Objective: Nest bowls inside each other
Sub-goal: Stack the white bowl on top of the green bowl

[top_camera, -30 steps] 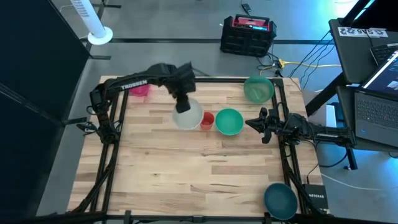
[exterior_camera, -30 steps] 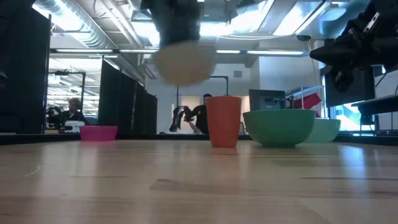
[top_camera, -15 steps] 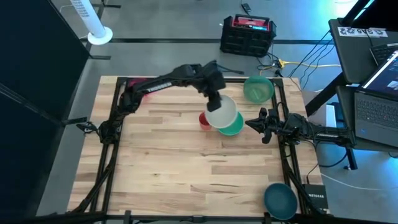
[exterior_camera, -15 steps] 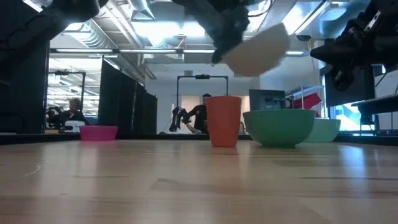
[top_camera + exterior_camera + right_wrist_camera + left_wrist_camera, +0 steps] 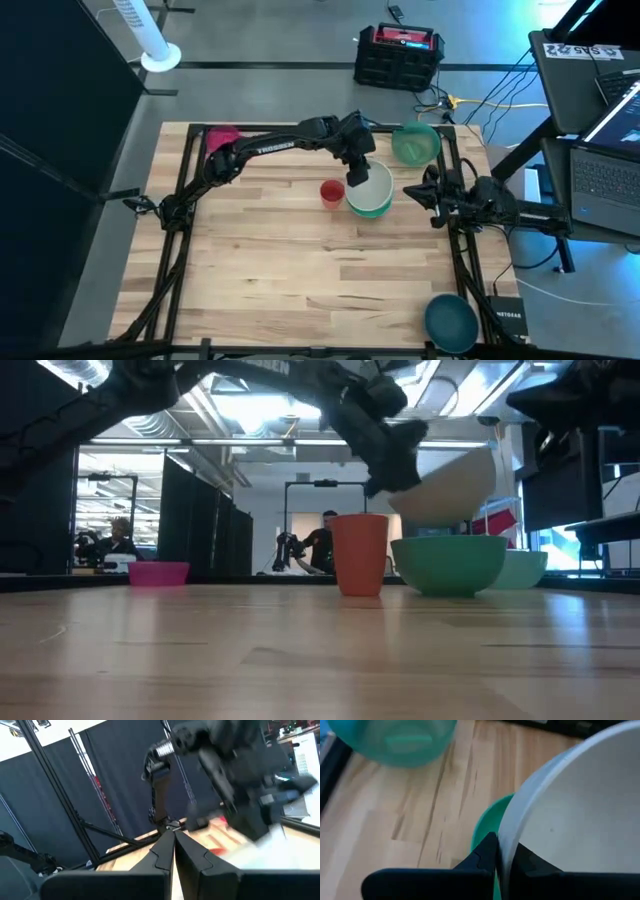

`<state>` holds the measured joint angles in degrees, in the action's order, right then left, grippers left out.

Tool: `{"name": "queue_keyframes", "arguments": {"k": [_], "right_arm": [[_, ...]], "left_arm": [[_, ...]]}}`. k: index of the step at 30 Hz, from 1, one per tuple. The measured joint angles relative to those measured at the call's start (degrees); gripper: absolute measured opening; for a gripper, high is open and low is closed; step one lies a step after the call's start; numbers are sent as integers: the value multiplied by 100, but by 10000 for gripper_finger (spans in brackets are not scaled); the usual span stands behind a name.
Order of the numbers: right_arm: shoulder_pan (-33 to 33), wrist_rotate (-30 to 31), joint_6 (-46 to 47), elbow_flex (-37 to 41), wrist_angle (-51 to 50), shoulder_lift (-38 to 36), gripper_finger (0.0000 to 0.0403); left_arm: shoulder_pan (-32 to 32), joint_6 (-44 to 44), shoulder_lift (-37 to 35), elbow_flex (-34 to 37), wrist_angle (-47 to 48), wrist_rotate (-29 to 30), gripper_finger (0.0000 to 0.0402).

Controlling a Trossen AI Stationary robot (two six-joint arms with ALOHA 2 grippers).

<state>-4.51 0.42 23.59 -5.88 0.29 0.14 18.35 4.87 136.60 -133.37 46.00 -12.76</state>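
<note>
My left gripper [image 5: 358, 176] is shut on a white bowl [image 5: 376, 184], which hangs tilted close above the green bowl [image 5: 370, 207] [image 5: 448, 565] on the table's far right part. In the left wrist view the gripper [image 5: 502, 845] has the white bowl [image 5: 575, 810] over the green one [image 5: 487, 827]. Left of them stands a red cup [image 5: 332, 192]. A pale green bowl [image 5: 415, 143] sits at the far right corner, a pink bowl [image 5: 222, 137] at the far left, a teal-blue bowl [image 5: 450, 320] at the near right. My right gripper [image 5: 408, 192] [image 5: 174, 837] waits shut at the right edge. My left gripper pinches the white bowl's rim [image 5: 506, 840], one finger outside the wall [image 5: 485, 855] and one inside [image 5: 530, 862]. The fingers slant down from the table's left and far side. The bowl [image 5: 450, 490] hangs tilted, its held side lower, just over the green bowl.
The red cup [image 5: 360, 555] stands close beside the green bowl, under my left arm. Dark frame rails [image 5: 455, 250] run along the table's left and right edges. The near half of the wooden table [image 5: 300, 290] holds only the teal-blue bowl.
My left gripper has carried the white bowl toward the table's right edge, past the red cup, to just above the green bowl. The bowl has tipped further on the way. My right gripper has risen a little at the right edge.
</note>
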Motion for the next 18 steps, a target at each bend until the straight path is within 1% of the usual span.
{"name": "queue_keyframes", "arguments": {"k": [14, 18], "right_arm": [[0, 1, -89, -248, -52, 0, 1], [0, 3, 5, -248, -48, 0, 1]], "left_arm": [[124, 128, 499, -12, -331, -11, 0], [124, 137, 579, -3, -259, -235, 7]]}}
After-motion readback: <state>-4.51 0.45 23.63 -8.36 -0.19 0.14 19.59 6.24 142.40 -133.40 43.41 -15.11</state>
